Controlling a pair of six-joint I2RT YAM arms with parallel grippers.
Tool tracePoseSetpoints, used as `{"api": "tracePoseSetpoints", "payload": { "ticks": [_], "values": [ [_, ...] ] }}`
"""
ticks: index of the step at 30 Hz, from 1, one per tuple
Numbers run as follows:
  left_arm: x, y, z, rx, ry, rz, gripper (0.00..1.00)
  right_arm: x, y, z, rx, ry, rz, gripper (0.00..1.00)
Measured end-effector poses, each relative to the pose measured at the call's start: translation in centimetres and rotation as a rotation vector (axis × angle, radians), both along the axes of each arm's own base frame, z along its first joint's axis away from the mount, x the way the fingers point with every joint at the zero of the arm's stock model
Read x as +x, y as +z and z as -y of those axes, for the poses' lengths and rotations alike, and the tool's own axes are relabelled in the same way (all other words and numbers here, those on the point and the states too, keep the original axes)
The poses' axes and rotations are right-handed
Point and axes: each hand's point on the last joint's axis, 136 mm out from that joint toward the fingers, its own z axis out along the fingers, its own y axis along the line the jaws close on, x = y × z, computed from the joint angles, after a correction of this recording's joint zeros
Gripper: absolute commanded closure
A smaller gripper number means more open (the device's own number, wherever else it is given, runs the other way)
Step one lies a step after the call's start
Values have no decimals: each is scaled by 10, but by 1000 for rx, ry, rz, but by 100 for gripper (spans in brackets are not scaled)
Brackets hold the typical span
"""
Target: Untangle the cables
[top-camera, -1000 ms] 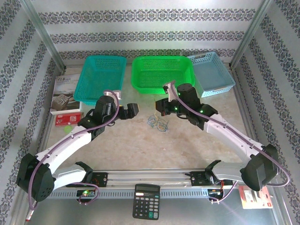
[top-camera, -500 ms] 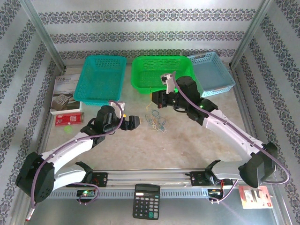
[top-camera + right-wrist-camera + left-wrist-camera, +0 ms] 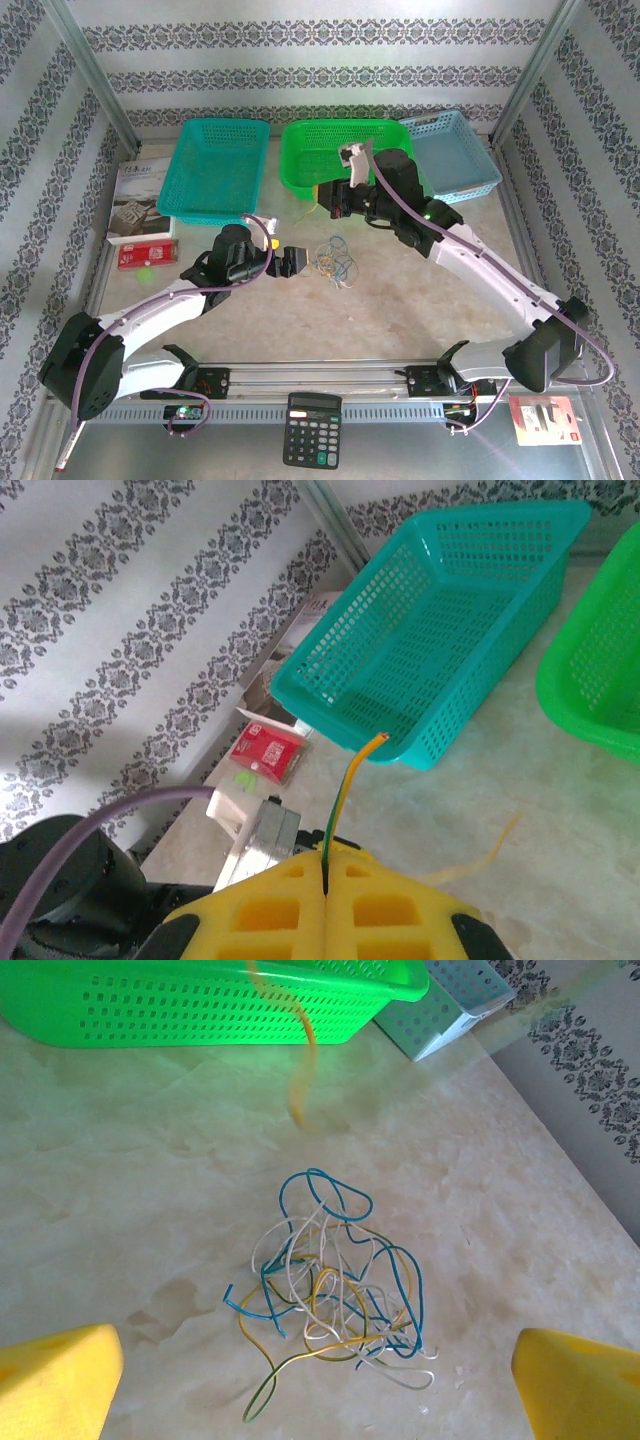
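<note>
Wire [image 3: 341,798] pinched in right gripper [image 3: 326,862] — lower end visible; left gripper [image 3: 320,1380] agape before cables [image 3: 330,1295]

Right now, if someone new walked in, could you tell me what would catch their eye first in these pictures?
The small tangle of cables, blue, yellow and white, lies mid-table, in front of the green basket. The right pincer, raised near that basket, is shut on one yellow-green wire that dangles apart from the tangle, while the left pincer stands open just left of it.
</note>
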Motion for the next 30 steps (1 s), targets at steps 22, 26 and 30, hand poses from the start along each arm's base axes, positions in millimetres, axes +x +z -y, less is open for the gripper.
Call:
{"api": "tracePoseSetpoints", "payload": {
  "ticks": [22, 26, 30],
  "values": [
    [27, 66, -5, -57, 114, 130, 0, 186, 21, 283, 32, -868, 13, 100],
    [33, 71, -2, -58, 114, 132, 0, 216, -9, 319, -20, -979, -17, 100],
    [38, 72, 1, -57, 114, 130, 0, 236, -46, 331, -102, -1032, -76, 100]
  ]
}}
